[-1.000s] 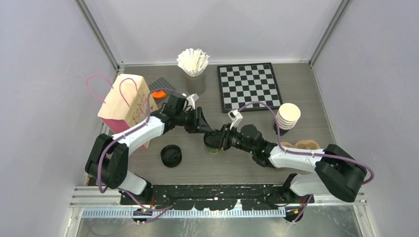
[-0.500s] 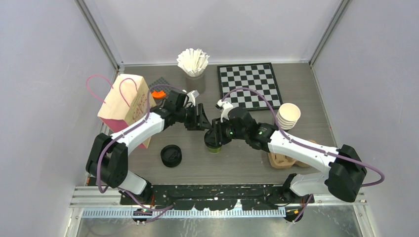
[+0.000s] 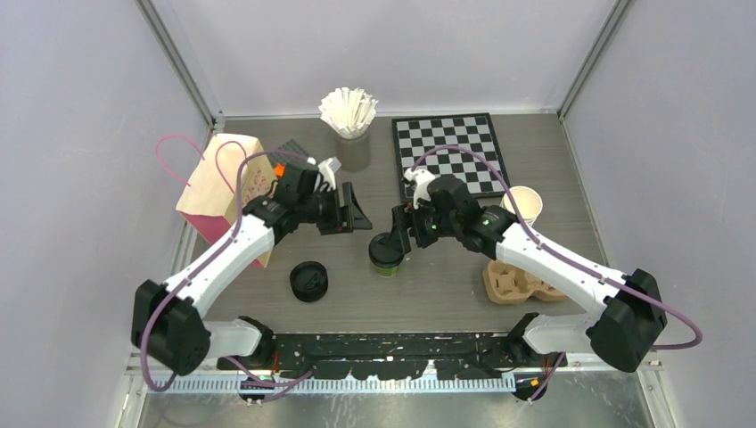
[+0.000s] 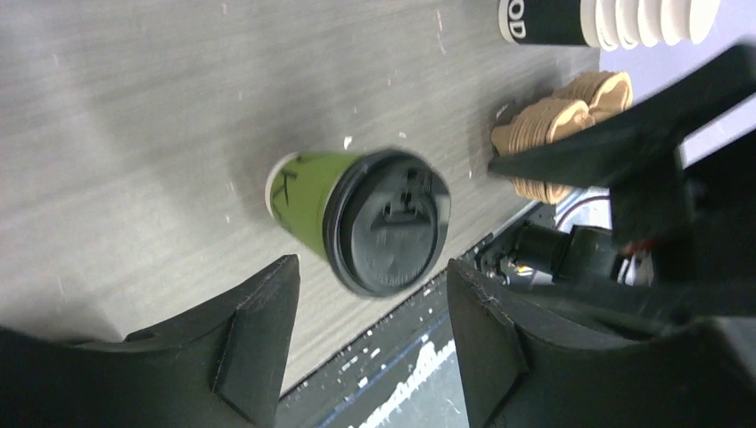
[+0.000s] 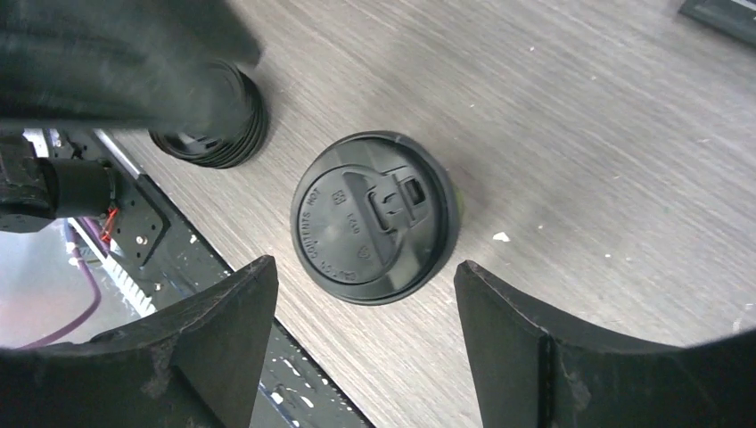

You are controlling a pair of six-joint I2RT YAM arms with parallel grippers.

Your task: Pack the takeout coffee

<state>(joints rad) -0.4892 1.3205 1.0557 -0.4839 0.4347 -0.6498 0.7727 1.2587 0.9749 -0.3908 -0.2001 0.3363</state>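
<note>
Jaws on my left gripper (image 3: pixel 359 210) and right gripper (image 3: pixel 398 234) had spread and backed off the takeout coffee (image 3: pixel 386 253), leaving it lidded, upright and free mid-table between them, so capping looked done and loading the pulp carrier (image 3: pixel 513 282) remained.

green cup (image 4: pixel 303 207) with black lid (image 4: pixel 388 234) — black-white checkered board (image 3: pixel 450 157), cream bag (image 3: pixel 223 192), brown carrier (image 3: pixel 504 283).

Stacked cups (image 4: pixel 571 22) read "OD" (rest cropped).
</note>
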